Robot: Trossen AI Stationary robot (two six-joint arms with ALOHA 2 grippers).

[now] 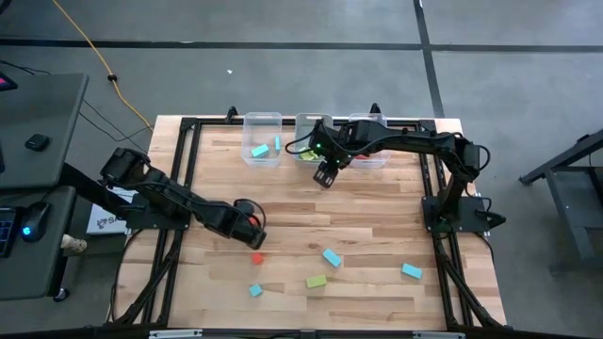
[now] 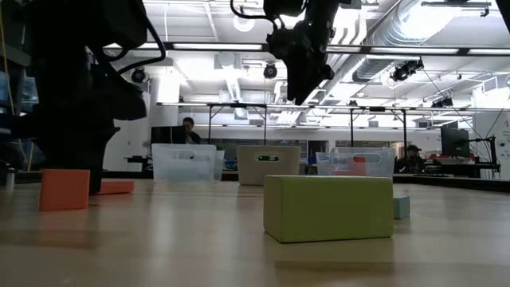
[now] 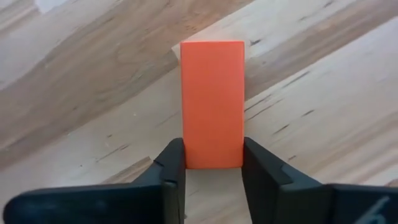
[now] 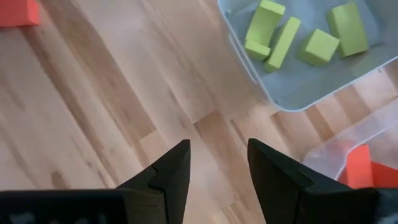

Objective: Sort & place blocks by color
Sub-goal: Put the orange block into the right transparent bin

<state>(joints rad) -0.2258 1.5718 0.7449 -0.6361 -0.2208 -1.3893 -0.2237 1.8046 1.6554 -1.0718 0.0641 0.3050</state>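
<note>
- From above: the left hand (image 1: pixel 251 224) is low on the bench (image 1: pixel 367 217) at a red bar (image 1: pixel 252 221). The right hand (image 1: pixel 325 175) hangs in front of the three bins (image 1: pixel 262 121) with nothing in it. Loose blocks (image 1: pixel 332 256) lie near the front
- From bench height: a red cube (image 2: pixel 64 189) sits beside the left arm, a green block (image 2: pixel 328 207) up close
- Left wrist: two fingers (image 3: pixel 172 163) touch the bar's sides near one end. I think it should squeeze firmly, lift straight up, then go to the bin with red
- Right wrist: fingers (image 4: pixel 176 165) apart, holding nothing, near the bin (image 4: pixel 249 68) of green blocks
</note>
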